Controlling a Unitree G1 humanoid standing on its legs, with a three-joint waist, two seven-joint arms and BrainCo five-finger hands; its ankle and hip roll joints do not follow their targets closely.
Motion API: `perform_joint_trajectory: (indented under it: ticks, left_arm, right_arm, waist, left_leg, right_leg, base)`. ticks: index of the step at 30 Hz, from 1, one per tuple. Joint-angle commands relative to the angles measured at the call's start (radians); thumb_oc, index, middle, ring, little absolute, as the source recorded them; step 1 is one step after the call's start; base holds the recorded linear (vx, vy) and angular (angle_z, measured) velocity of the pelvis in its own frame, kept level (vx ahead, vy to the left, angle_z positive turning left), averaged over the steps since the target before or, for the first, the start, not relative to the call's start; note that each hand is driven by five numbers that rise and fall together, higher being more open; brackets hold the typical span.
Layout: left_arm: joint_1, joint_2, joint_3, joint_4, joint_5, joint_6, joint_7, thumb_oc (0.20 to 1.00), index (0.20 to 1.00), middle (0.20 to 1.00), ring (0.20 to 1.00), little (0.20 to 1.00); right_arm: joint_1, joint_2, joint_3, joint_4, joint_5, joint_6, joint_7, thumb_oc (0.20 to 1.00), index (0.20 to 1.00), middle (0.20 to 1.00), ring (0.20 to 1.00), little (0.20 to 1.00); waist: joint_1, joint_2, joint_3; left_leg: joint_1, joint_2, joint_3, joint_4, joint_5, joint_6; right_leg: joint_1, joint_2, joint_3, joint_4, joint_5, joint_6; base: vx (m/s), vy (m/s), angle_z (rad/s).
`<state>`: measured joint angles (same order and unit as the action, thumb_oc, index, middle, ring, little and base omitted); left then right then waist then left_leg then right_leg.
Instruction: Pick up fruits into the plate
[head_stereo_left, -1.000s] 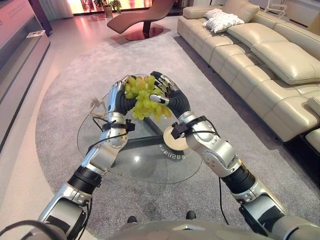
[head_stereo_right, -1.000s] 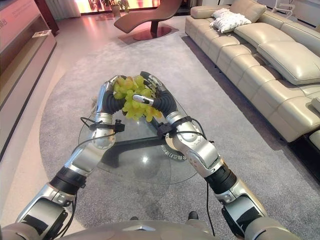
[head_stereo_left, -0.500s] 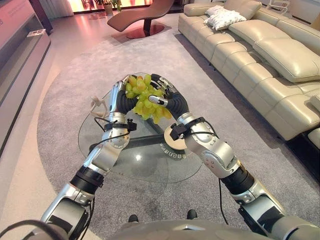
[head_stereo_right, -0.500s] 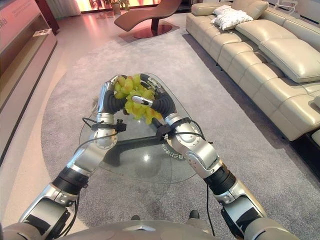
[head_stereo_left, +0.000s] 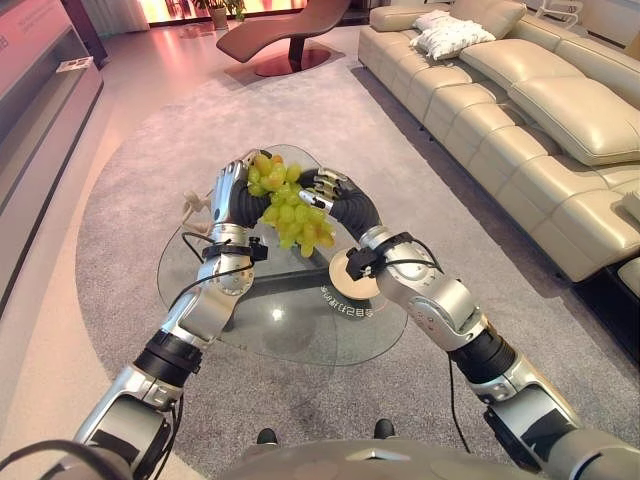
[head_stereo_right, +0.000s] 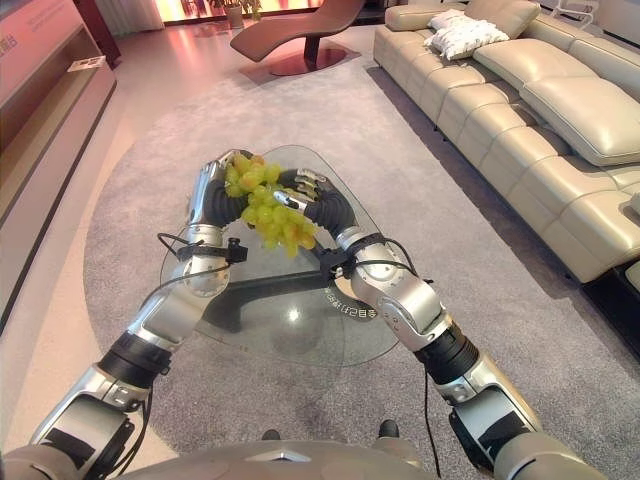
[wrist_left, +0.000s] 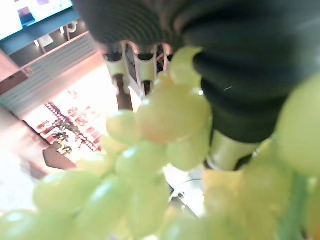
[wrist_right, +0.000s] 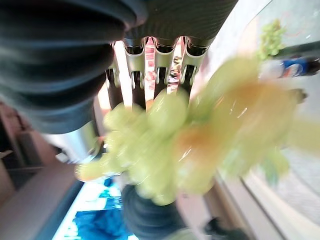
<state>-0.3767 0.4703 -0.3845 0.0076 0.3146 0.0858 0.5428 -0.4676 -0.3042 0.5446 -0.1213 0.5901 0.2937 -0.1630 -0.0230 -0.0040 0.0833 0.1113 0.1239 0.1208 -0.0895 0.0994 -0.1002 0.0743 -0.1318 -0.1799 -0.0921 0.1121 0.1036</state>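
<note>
A bunch of green grapes hangs in the air between my two hands above the glass table. My left hand grips the bunch's left side with its fingers curled round it. My right hand holds the right side, fingers curled round the far side and thumb across the grapes. Both wrist views show the grapes right against the palms. A round tan plate lies on the glass under my right wrist, partly hidden by the arm.
A small pale object sits at the table's left edge. A cream sofa runs along the right, a brown lounge chair stands far back. The right wrist view shows another green bunch and a dark bottle.
Only the right hand has come down a little toward the table with the grape bunch still between the hands. The right hand now sits lower against the bunch.
</note>
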Motion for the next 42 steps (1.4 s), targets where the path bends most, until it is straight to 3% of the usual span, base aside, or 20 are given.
perform_joint_trajectory:
  ticks: [1,12,13,14,15,22,32,42]
  left_arm:
    - [-0.260,0.000,-0.014,-0.085,0.047,-0.063,0.013,0.200,0.200,0.200,0.200,0.200]
    - [-0.286,0.020,-0.017,-0.050,0.073,-0.054,0.006,0.200,0.200,0.200,0.200,0.200]
    - [-0.289,0.022,-0.017,-0.048,0.073,-0.052,0.005,0.200,0.200,0.200,0.200,0.200]
    - [-0.292,0.025,-0.018,-0.043,0.072,-0.049,0.004,0.200,0.200,0.200,0.200,0.200]
    - [-0.292,0.027,-0.017,-0.040,0.072,-0.050,0.005,0.200,0.200,0.200,0.200,0.200]
    - [-0.286,0.039,-0.010,-0.001,0.086,-0.063,0.008,0.200,0.200,0.200,0.200,0.200]
    - [-0.278,0.132,0.000,0.025,0.163,-0.107,-0.048,0.200,0.200,0.200,0.200,0.200]
    - [-0.283,0.150,-0.031,0.037,0.170,-0.136,-0.054,0.200,0.200,0.200,0.200,0.200]
  right_arm:
    - [-0.076,0.082,0.113,-0.046,0.030,-0.008,0.116,0.200,0.200,0.200,0.200,0.200]
    - [-0.099,0.092,0.121,-0.051,0.037,0.001,0.146,0.200,0.200,0.200,0.200,0.200]
    - [-0.101,0.093,0.121,-0.052,0.041,-0.001,0.145,0.269,0.269,0.269,0.269,0.269]
    - [-0.103,0.093,0.117,-0.054,0.046,-0.006,0.143,0.853,0.853,0.853,0.853,0.853]
    - [-0.103,0.092,0.114,-0.056,0.045,-0.014,0.143,1.000,1.000,1.000,1.000,1.000]
    - [-0.108,0.086,0.052,-0.085,0.057,-0.087,0.100,1.000,1.000,1.000,1.000,1.000]
    - [-0.073,0.064,0.026,-0.109,0.301,0.029,0.162,1.000,1.000,1.000,1.000,1.000]
    - [-0.065,0.080,0.064,-0.074,0.417,0.067,0.180,1.000,1.000,1.000,1.000,1.000]
  waist:
    - [0.011,-0.026,0.000]
    - [0.011,-0.024,-0.002]
    - [0.011,-0.023,-0.003]
    - [0.011,-0.023,-0.004]
    - [0.010,-0.022,-0.005]
    - [0.006,-0.018,-0.008]
    - [0.006,-0.018,-0.005]
    - [0.013,-0.024,-0.006]
  left_leg:
    - [0.022,-0.012,0.004,0.019,-0.149,0.009]
    - [0.026,-0.010,0.006,0.018,-0.148,0.009]
    - [0.025,-0.010,0.006,0.018,-0.148,0.009]
    - [0.025,-0.009,0.006,0.019,-0.147,0.008]
    - [0.026,-0.009,0.006,0.018,-0.147,0.008]
    - [0.026,-0.006,0.008,0.020,-0.147,0.005]
    - [0.032,0.000,0.028,0.023,-0.146,0.006]
    - [0.032,0.000,0.020,0.026,-0.145,0.007]
  right_leg:
    - [0.061,-0.025,0.008,0.053,-0.146,0.034]
    - [0.063,-0.025,0.011,0.054,-0.148,0.033]
    - [0.063,-0.025,0.011,0.054,-0.148,0.033]
    - [0.064,-0.025,0.011,0.053,-0.148,0.033]
    - [0.064,-0.025,0.012,0.053,-0.148,0.033]
    - [0.061,-0.026,0.008,0.058,-0.146,0.034]
    - [0.063,-0.033,-0.004,0.064,-0.147,0.035]
    - [0.069,-0.030,-0.001,0.063,-0.148,0.031]
  base:
    - [0.00,0.000,0.00]
    - [0.00,0.000,0.00]
    - [0.00,0.000,0.00]
    - [0.00,0.000,0.00]
    - [0.00,0.000,0.00]
    - [0.00,0.000,0.00]
    - [0.00,-0.001,-0.01]
    - [0.01,-0.002,0.00]
